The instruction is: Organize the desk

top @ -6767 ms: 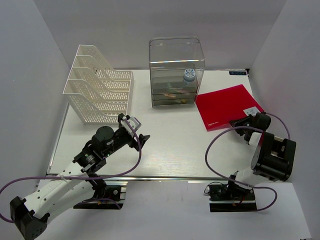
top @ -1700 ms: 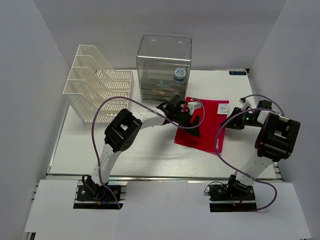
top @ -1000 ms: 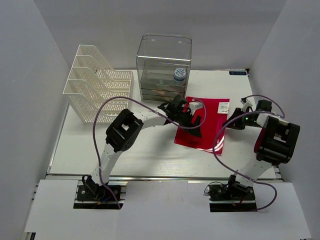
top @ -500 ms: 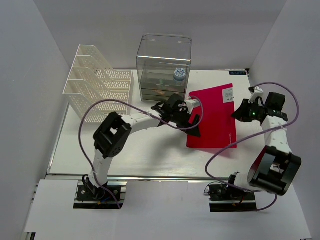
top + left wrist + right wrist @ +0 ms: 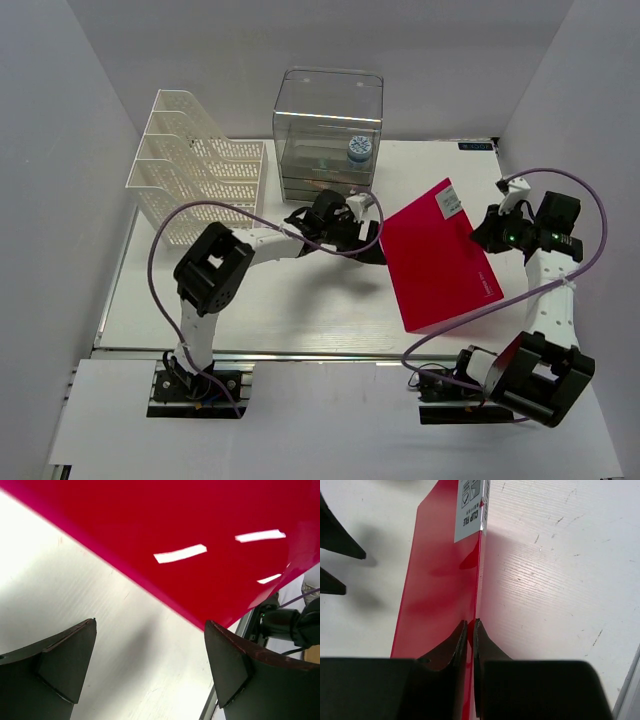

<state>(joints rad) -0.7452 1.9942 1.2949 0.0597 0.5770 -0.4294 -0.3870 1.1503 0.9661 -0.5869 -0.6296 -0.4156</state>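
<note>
A red clip file (image 5: pixel 440 258) with a white label (image 5: pixel 447 203) hangs tilted above the white desk (image 5: pixel 300 300), right of centre. My right gripper (image 5: pixel 487 232) is shut on its right edge; in the right wrist view the jaws (image 5: pixel 470 625) pinch the thin red sheet (image 5: pixel 440 580), which stands on edge. My left gripper (image 5: pixel 368 240) stands open just left of the file, with nothing in it. In the left wrist view its wide-apart fingers (image 5: pixel 65 660) frame bare desk (image 5: pixel 75 590), and the red file (image 5: pixel 200 530) fills the space above.
A white mesh file rack (image 5: pixel 200 180) stands at the back left. A clear plastic drawer box (image 5: pixel 328 120) stands at the back centre with a blue-capped item (image 5: pixel 357 148) inside. A metal rail (image 5: pixel 300 352) runs along the desk's front edge.
The right gripper has lifted the red file off the desk and tilted it, swinging it toward the front right. The left gripper has stayed wide open and moved down and to the right.
</note>
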